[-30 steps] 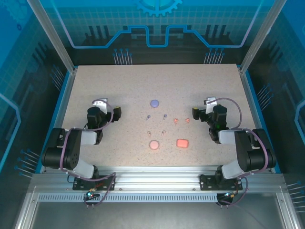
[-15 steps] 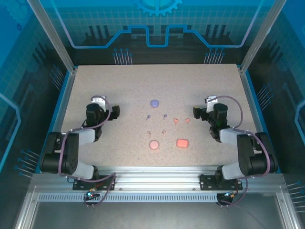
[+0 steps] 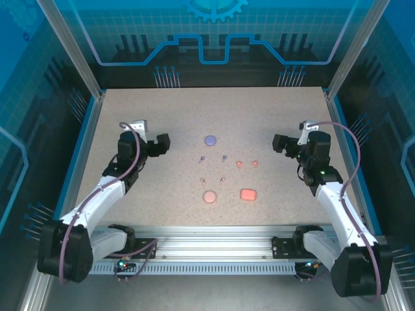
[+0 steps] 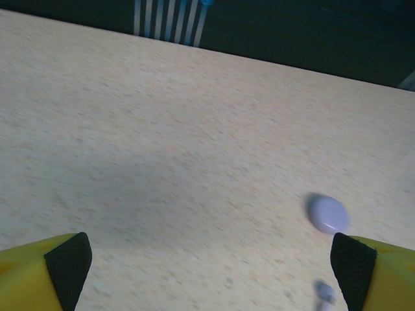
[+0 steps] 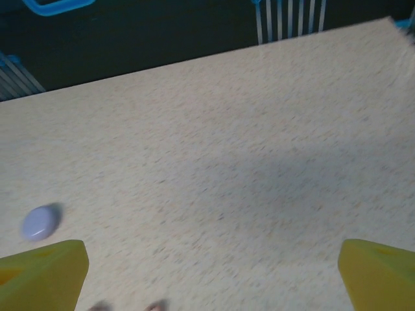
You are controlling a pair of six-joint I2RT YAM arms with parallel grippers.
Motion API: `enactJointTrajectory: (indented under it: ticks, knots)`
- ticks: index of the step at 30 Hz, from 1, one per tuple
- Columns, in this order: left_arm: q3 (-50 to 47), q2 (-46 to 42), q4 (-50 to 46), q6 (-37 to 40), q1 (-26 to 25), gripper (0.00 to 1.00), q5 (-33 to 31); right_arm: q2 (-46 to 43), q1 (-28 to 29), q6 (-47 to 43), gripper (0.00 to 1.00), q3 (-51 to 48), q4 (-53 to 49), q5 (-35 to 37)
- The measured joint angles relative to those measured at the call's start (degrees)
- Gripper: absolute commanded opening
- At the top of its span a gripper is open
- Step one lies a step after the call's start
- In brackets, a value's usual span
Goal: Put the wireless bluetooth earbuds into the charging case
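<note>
The earbuds look feather-light, hard and smooth. Each is far smaller than the gap between the jaws, so a nudge off-centre would likely send one skating or flipping away. A gentle pinch across the bulb, or across the stem low to the table, seems the safest hold, with the jaws narrowed first. Very little force should be needed.

The left tool (image 3: 159,144) and the right tool (image 3: 279,144) both hang above the table (image 3: 130,110), jaws spread wide with nothing between them. All six buds lie loose on the table in the space between the two tools.

The purple earbuds (image 3: 201,158) are the pair nearest the left tool, on its inner side and slightly back toward the bases. The purple case (image 3: 210,139) lies just beyond them, about level with both tools. In the left wrist view it (image 4: 327,214) sits just ahead of one finger pad (image 4: 353,265), with a blurred purple bud (image 4: 324,293) close by.

The salmon-orange earbuds (image 3: 239,164) lie closest to the right tool, on its inner side. The pink earbuds (image 3: 202,182) lie further back toward the bases, just ahead of the pink case (image 3: 210,196), with the salmon-orange case (image 3: 248,194) beside it. I cannot tell whether any case is open.
</note>
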Motion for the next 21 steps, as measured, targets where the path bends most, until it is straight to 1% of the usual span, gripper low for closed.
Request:
enactJointTrajectory:
  ticks: [2,5,9,16,21]
  knots:
    - [0.2,-1.3,-2.6,-2.8,-2.7,0.99,0.0,-1.2,0.9,2.3,1.0,0.9,-4.8,-1.4]
    - [1.0,-2.0,-6.2,-7.4,-6.1,0.99,0.2,-2.1,4.2,5.4,1.0,1.6,-11.7,-2.4]
    - [2.8,-1.9,-10.5,-14.6,-10.1,0.99,0.8,-0.5,11.0,10.1,0.96,2.6,-20.8,-2.1]
    - [3.3,-0.4,-14.8,-26.6,-14.8,0.99,1.6,7.5,25.4,20.8,0.93,4.8,-31.2,3.4]
    - [3.4,1.3,-16.5,-32.3,-17.2,0.99,1.6,14.6,33.9,27.8,0.94,7.5,-35.8,8.3]
